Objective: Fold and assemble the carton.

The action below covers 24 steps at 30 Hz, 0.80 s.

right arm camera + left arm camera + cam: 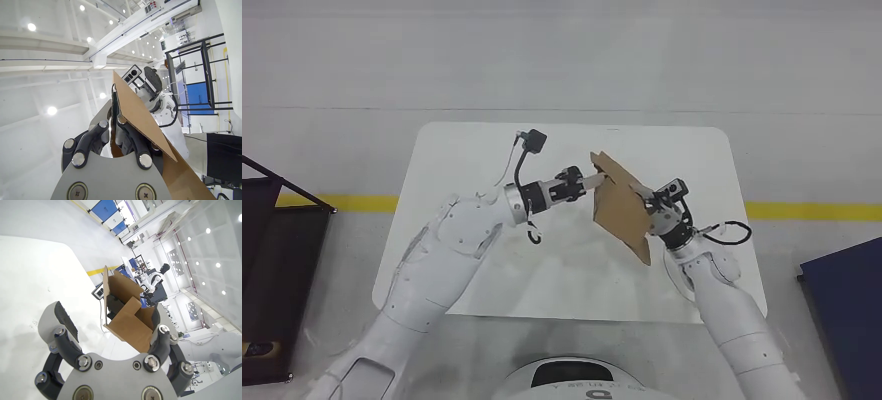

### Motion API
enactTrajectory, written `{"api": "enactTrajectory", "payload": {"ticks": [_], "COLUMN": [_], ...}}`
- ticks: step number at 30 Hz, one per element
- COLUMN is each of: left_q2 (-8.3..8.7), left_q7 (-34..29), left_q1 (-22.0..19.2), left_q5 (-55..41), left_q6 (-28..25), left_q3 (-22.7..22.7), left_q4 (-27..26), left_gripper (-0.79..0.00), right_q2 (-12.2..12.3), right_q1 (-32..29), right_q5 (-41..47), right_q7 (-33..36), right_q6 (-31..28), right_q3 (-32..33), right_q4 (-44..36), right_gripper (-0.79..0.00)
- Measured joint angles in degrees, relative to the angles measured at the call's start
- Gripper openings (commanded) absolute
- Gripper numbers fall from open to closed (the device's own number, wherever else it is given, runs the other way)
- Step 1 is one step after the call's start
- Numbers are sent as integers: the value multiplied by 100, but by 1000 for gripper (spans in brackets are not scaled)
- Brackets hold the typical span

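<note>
Carton of brown corrugated board is held up above the white table; whether its lower corner touches the table, I cannot tell. It is only partly unfolded. From above it looks like one slanted panel, and in the left wrist view the carton shows an open inside with a stepped flap turned inward. The right gripper stands at the side of the carton that faces the robot's right arm, and it is closed on the carton. In the right wrist view the right gripper has a thin edge of the carton pressed between its two fingers, while a wider panel leans over one of them. The left gripper stands at the opposite side of the carton, at its far upper corner. In its own wrist view the left gripper is wide open. One finger lies against the flap of the carton, and the other finger is well apart from the carton, with its black pad free. The flap therefore sits between the open fingers, close to one side only. Dark parts of the right gripper can be seen inside the carton from the left wrist view.
</note>
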Motion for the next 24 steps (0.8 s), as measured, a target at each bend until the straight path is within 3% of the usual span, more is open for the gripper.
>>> {"api": "enactTrajectory", "payload": {"ticks": [9,24], "left_q2": [52,80], "left_q7": [-344,-61], "left_q1": [14,124], "left_q5": [172,491], "left_q6": [-67,-24], "left_q3": [-26,-8], "left_q4": [25,305], "left_gripper": [0,0], "right_q2": [-14,35], "right_q1": [130,-228], "right_q5": [-56,349], "right_q7": [-118,200], "right_q6": [-24,59], "right_q3": [-18,356], "right_q4": [71,-570], "right_gripper": [-785,-785]}}
